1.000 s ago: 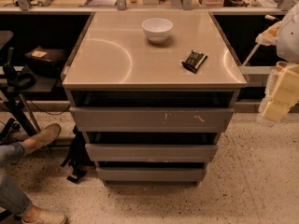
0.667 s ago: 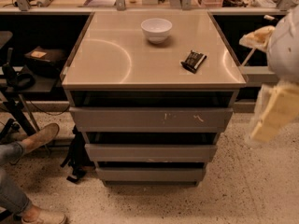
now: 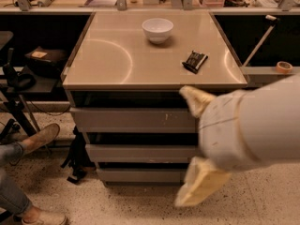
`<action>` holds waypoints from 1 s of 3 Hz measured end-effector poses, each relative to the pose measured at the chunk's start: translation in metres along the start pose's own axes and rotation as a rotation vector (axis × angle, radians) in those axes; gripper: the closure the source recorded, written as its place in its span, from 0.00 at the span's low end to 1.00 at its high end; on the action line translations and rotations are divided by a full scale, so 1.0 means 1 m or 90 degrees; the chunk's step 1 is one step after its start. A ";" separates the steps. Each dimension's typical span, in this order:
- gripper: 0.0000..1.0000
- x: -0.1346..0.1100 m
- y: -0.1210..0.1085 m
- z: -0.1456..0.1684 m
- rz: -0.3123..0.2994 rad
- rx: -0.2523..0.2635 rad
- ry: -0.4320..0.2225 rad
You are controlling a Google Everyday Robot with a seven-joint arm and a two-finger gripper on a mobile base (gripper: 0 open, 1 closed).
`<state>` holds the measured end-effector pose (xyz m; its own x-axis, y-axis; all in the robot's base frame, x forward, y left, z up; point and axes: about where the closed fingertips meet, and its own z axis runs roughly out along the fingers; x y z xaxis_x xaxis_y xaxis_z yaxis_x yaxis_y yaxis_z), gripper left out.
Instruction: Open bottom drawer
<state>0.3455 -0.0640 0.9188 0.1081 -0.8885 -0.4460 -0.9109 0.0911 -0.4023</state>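
The cabinet has three grey handleless drawers, all closed. The bottom drawer (image 3: 140, 175) is the lowest, with a plain flat front just above the floor. Above it are the middle drawer front (image 3: 140, 152) and the taller top front (image 3: 126, 120) with white scratch marks. My gripper (image 3: 193, 144) is large in the foreground, in front of the right part of the drawers. It is open, with one yellowish finger (image 3: 194, 101) up by the top drawer and the other (image 3: 201, 187) down by the bottom drawer. My white arm hides the drawers' right ends.
On the cabinet top (image 3: 112, 55) stand a white bowl (image 3: 157, 29) and a small black object (image 3: 195, 61). A seated person's shoes (image 3: 40, 137) and a black bag (image 3: 75, 161) are on the floor to the left. A tape roll (image 3: 283, 67) lies on the right shelf.
My arm and gripper have swung from the right edge leftward and closer, now covering the right part of the drawer fronts. The drawers have not moved.
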 end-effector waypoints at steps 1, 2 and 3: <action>0.00 -0.012 0.047 0.107 0.050 -0.087 -0.084; 0.00 -0.001 0.117 0.218 0.095 -0.213 -0.093; 0.00 0.012 0.156 0.262 0.093 -0.266 -0.076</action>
<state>0.3091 0.0570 0.6413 -0.0106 -0.8192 -0.5735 -0.9998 0.0006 0.0177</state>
